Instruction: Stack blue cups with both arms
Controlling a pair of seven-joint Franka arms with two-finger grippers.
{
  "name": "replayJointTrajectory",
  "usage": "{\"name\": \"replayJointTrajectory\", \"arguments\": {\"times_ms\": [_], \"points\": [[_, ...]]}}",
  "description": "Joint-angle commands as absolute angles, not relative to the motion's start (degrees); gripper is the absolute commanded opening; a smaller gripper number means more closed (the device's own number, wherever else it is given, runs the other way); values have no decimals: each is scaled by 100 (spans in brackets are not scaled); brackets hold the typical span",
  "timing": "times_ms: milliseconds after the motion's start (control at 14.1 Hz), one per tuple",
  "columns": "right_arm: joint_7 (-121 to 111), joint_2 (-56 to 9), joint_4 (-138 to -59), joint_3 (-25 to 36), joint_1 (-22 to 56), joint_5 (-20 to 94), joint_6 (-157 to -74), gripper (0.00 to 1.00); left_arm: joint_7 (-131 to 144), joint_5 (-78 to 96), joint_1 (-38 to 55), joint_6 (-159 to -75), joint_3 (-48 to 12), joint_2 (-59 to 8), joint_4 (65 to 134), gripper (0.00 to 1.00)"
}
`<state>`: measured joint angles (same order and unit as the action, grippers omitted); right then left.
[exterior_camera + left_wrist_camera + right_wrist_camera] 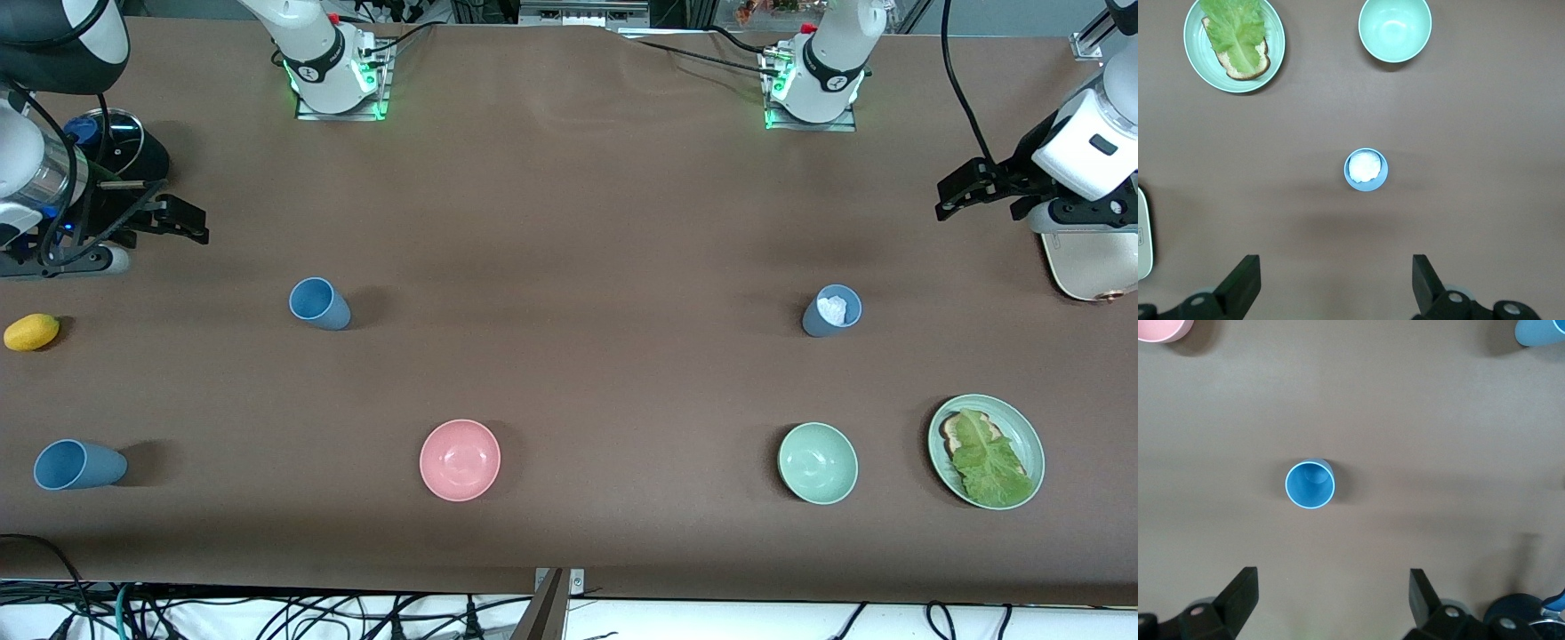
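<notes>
Between spread-fingered left gripper (pixel 949 197) and right gripper (pixel 188 224), blue cups (pixel 319 303) stand apart, one (pixel 832 311) holding perhaps tissue.

Brown table (pixel 569 222), blue cups (pixel 318 303), pink bowl (pixel 460 460), mint-green bowl (pixel 818 463), yellow lemon (pixel 31 332)

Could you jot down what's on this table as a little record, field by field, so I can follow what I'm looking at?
Blue cups: three upright; empty cup; second cup nearer the camera at the right arm's end; grey-blue cup holding something white
Bowls: pink bowl, mint-green bowl
Plate: bread under lettuce
Lemon: right arm's end
Left gripper: open, above the grey-blue cup
Right gripper: open, above the empty cup
Stacked: nothing yet
</notes>
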<state>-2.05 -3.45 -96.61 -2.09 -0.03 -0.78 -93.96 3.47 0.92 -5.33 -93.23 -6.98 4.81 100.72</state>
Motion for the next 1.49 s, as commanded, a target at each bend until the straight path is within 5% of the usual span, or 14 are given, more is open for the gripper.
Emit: {"name": "replayJointTrajectory", "arguments": {"times_ms": [0, 1418], "points": [[-158, -316, -9685, -255, -79, 9, -9360, 100, 422, -9, -492, -9229, -712, 492, 10046, 100], [-167, -343, -9668, -255, -79, 9, -9352, 100, 413, -9, -554, -9141, -694, 370, 10046, 100]]}}
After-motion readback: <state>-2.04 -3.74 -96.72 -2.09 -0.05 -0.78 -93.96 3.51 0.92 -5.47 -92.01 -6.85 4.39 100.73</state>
